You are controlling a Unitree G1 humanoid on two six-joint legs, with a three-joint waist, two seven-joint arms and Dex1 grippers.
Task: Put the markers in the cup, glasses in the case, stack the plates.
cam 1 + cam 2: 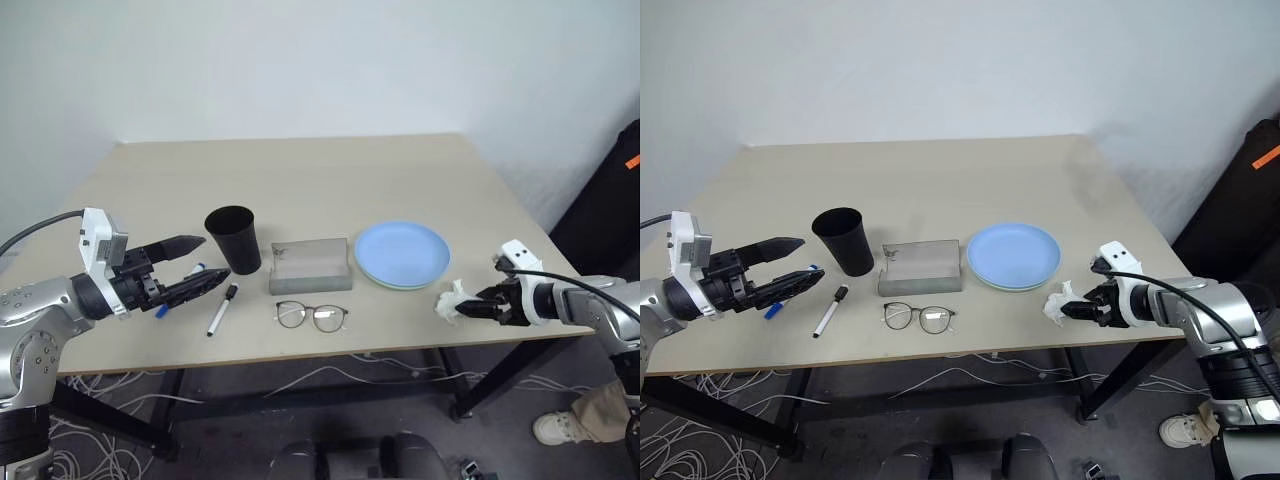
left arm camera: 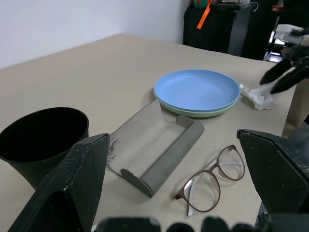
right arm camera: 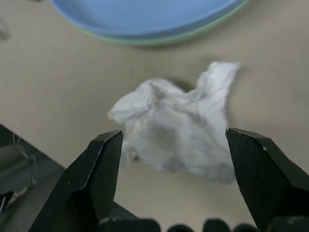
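Note:
A black cup (image 1: 233,238) stands upright left of centre on the table. The open grey case (image 1: 311,267) lies beside it, and the glasses (image 1: 312,316) lie in front of the case. A white marker with a black cap (image 1: 221,310) lies in front of the cup. The blue-capped marker (image 1: 770,310) is partly hidden behind my left gripper (image 1: 213,258), which hovers open just left of the cup. The light blue plate (image 1: 402,254) rests on the pale green plate (image 2: 193,112). My right gripper (image 3: 173,134) is open, its fingers either side of a crumpled white tissue (image 3: 178,130).
The tissue (image 1: 452,302) lies near the table's front right edge (image 1: 500,345), just in front of the plates. A black bag with an orange tag (image 1: 615,190) stands right of the table. Cables (image 1: 110,385) lie on the floor beneath, and a person's shoe (image 1: 560,428) is at the lower right.

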